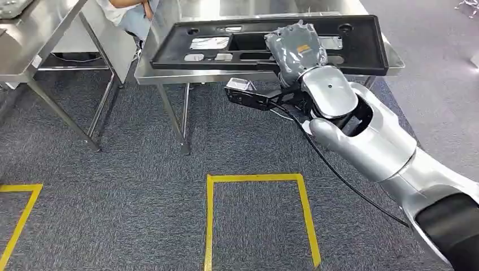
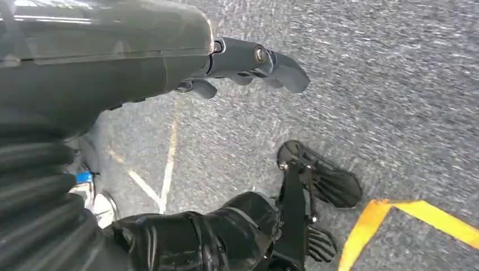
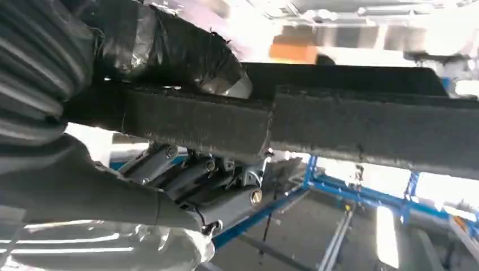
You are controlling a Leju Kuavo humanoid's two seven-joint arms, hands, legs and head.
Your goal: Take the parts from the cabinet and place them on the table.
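Black plastic, long and flat, the part (image 1: pixel 226 42) is held up over the steel table's near edge in my right hand (image 1: pixel 295 49), stretching out to both sides of it. My fingers (image 3: pixel 186 175) curl beneath its near rail, thumb on top, so I am gripping it. It looks stiff, light and awkwardly wide, with cut-out openings; holding mid-length keeps it balanced. My left hand (image 2: pixel 248 65) hangs loose over the carpet, holding nothing.
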